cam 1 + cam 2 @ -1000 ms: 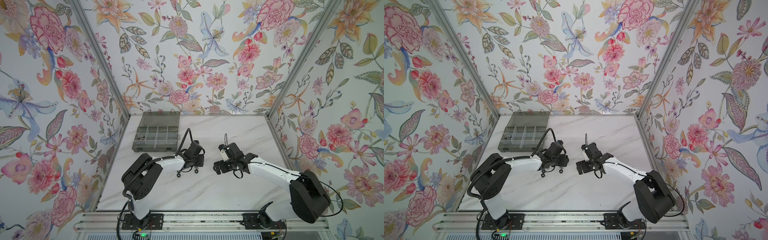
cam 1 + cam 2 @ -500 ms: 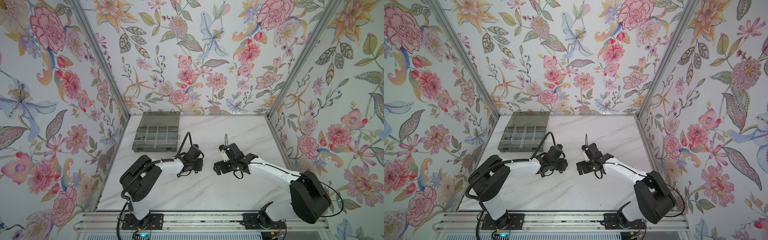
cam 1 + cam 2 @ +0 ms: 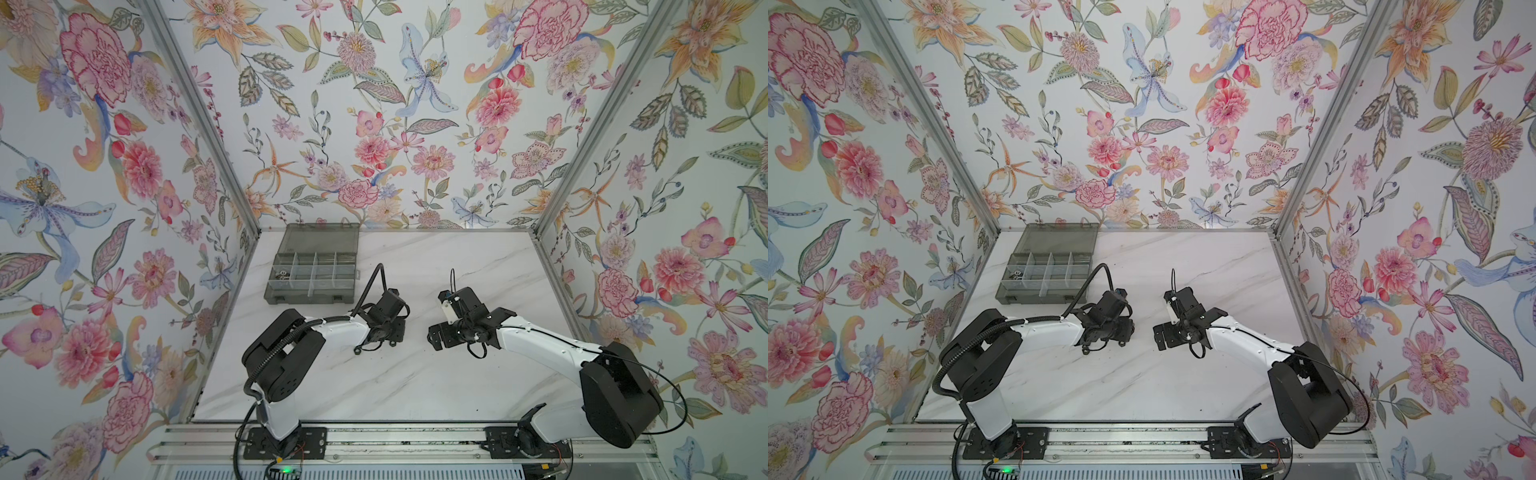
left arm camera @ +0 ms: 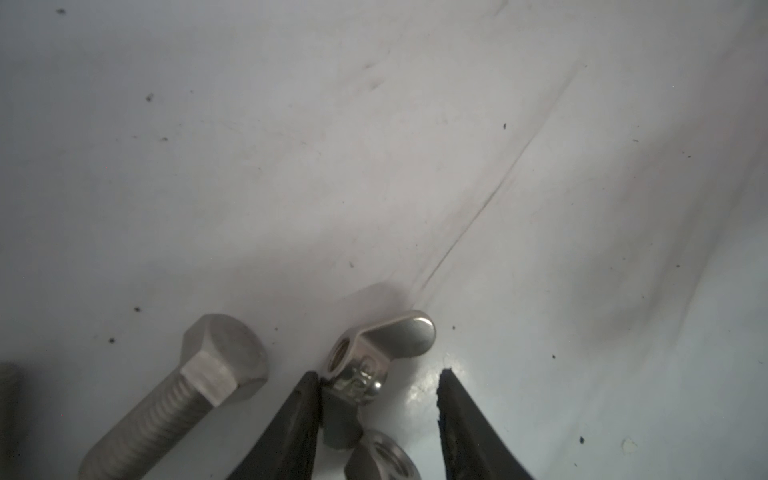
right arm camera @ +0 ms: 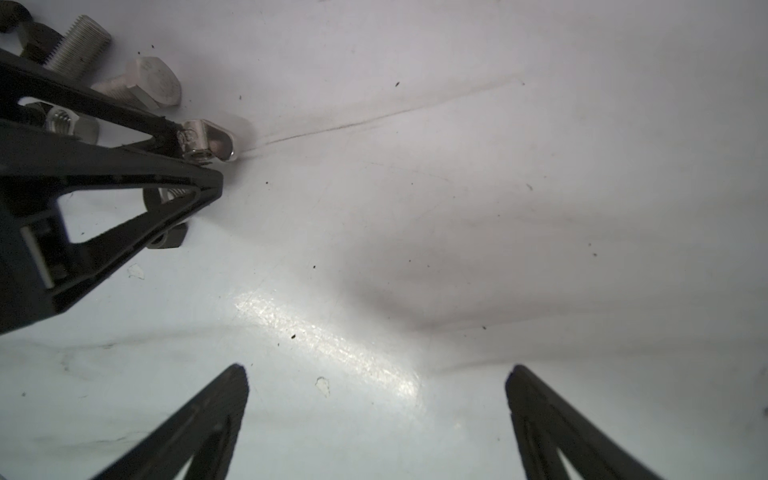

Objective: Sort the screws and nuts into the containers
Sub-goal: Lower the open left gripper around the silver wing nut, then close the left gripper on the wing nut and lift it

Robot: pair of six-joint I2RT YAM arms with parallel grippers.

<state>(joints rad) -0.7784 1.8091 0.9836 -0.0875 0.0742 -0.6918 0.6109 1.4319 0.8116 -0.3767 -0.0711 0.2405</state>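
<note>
White marble-look table (image 3: 415,374), lightly speckled, with a thin dark vein across it in the left wrist view. At the far left sits the grey box (image 3: 291,297), flat on the top, lid open on its far side. Nearer the middle there's a loose huddle of hardware on the bare surface: a silver hex bolt (image 4: 178,399) on its side, a wing nut (image 4: 374,349) just beside it and a hex nut (image 4: 382,459) close by. The right wrist view adds a second bolt (image 5: 79,41) and a dark nut (image 5: 166,239). One dark piece (image 3: 357,351) lies apart, too small to name.

silver wing nut (image 4: 399,336) beside lying hex bolt (image 4: 216,370); organiser (image 3: 309,296) open
</note>
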